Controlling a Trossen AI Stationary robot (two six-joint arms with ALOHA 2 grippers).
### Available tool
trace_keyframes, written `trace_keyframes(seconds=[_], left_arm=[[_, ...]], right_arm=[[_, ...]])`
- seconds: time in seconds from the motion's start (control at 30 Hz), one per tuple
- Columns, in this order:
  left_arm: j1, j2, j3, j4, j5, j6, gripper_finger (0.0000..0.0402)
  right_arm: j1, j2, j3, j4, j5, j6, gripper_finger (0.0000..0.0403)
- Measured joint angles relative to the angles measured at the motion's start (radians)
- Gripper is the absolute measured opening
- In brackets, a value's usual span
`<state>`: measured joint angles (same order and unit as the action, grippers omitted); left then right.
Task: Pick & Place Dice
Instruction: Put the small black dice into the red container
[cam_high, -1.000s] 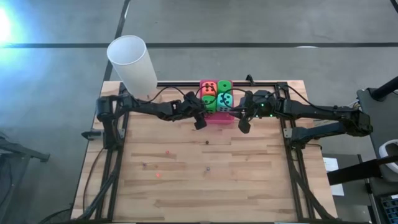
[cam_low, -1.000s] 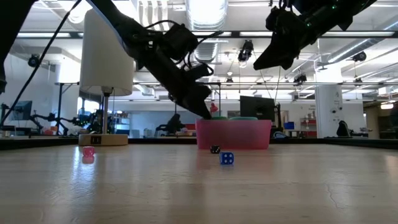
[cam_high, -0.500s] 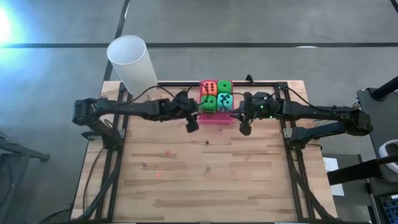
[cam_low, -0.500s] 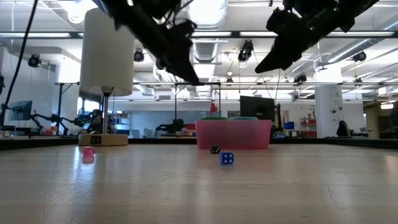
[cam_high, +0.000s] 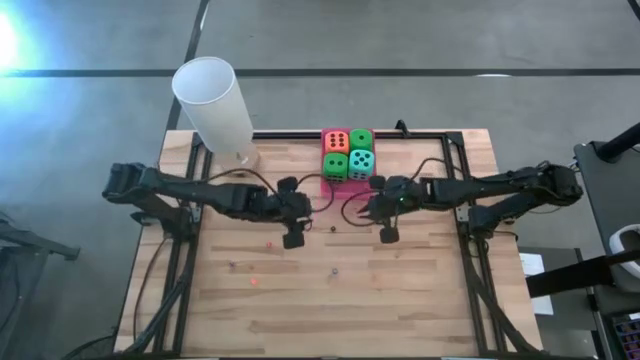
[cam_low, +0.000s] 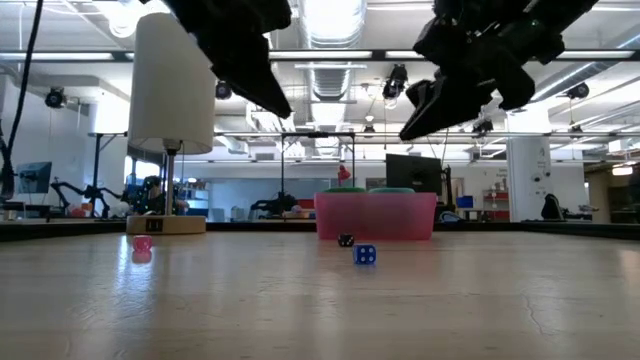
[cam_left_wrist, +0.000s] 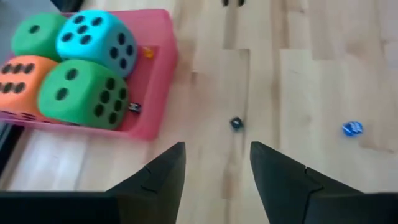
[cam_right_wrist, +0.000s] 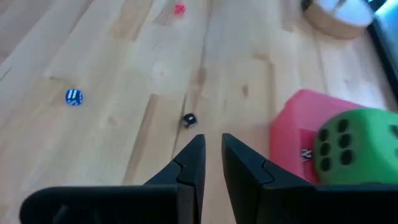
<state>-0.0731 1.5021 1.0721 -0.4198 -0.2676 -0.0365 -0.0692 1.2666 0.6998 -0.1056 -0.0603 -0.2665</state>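
Note:
Four soft dice, two green (cam_high: 336, 167), one orange-red (cam_high: 335, 141) and one teal (cam_high: 361, 164), sit packed in a pink tray (cam_high: 347, 186) at the table's far middle. My left gripper (cam_high: 293, 238) hangs open above the bare wood, on the near-left side of the tray; in its wrist view nothing is between the fingers (cam_left_wrist: 158, 177). My right gripper (cam_high: 387, 233) hangs on the near-right side of the tray, shut to a narrow slit and empty (cam_right_wrist: 212, 155). A tiny black die (cam_high: 333, 228) lies on the wood between the two grippers.
Tiny dice lie scattered on the wood: a blue one (cam_left_wrist: 352, 128), a red one (cam_high: 268, 243), a pink one (cam_low: 142, 244). Two more tiny things lie inside the tray (cam_left_wrist: 134, 108). A tall white cylinder (cam_high: 212, 100) on a wooden base stands at the far left.
My left gripper has drawn back from the tray's near-left side, rising and moving toward the table's near edge and left. My right gripper has moved toward the near edge and come down a little, rolling about its own line. The dice in the tray have stayed put.

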Motion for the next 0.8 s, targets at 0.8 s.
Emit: trace_keyframes(seconds=[0.8], left_arm=[[-0.124,-0.032,0.000,-0.094,-0.001,-0.043,0.0217]], right_arm=[[0.071,0.209,0.014,0.151,0.004,0.080,0.0053]])
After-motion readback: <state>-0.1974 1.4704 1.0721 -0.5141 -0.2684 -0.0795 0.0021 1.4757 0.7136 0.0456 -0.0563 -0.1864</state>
